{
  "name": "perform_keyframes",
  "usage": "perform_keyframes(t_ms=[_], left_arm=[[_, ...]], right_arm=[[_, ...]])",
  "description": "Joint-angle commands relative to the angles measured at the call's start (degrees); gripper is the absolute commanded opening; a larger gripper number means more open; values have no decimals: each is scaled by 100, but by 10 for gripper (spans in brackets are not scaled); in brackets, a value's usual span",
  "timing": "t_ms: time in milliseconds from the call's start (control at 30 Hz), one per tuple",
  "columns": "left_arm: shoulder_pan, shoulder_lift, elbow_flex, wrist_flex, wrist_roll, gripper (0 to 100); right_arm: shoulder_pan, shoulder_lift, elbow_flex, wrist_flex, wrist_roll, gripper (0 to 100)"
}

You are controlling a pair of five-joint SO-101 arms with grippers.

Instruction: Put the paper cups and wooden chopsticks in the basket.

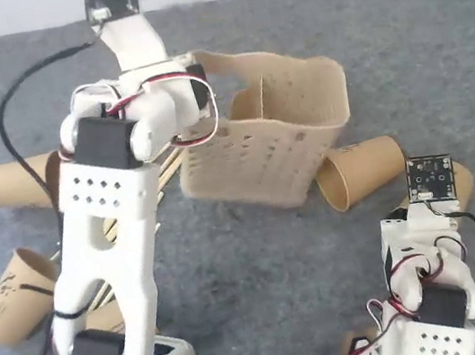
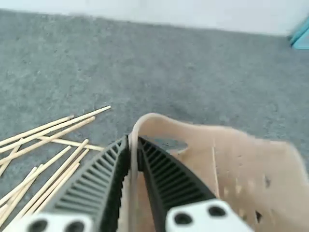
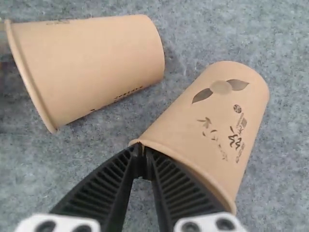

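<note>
The beige perforated basket (image 1: 281,138) is held tipped over the grey carpet. My left gripper (image 2: 133,147) is shut on the basket's thin rim (image 2: 145,118); in the high view it sits at the basket's left edge (image 1: 199,76). Wooden chopsticks (image 2: 43,140) lie scattered beside the basket (image 1: 165,167). My right gripper (image 3: 141,153) is shut on the rim of a printed paper cup (image 3: 215,130) lying on its side. A second paper cup (image 3: 87,63) lies just beyond it, next to the basket (image 1: 360,171).
Two more paper cups lie left of the left arm, one far (image 1: 15,183) and one near (image 1: 8,302). More chopsticks (image 1: 102,296) poke out under that arm. Open carpet (image 1: 270,263) stretches between the arms.
</note>
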Motion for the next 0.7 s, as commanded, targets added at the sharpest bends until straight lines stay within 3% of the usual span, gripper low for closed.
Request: perform_keyframes(t_ms=[0,233,433,567,667], left_arm=[[176,-404,-541,202,105,11],[211,-413,-532,457,475,11],[-97,-404,-497,422,1407,11],[-360,-448,-163,264,1310,12],[-536,-466,-154,308,765,13]], right_arm=[[57,-75,-35,-101,88,6],[57,-75,-35,-110,88,6],[57,-75,-35,-110,88,6],[57,-75,-35,-119,88,6],[57,-75,-35,-119,88,6]])
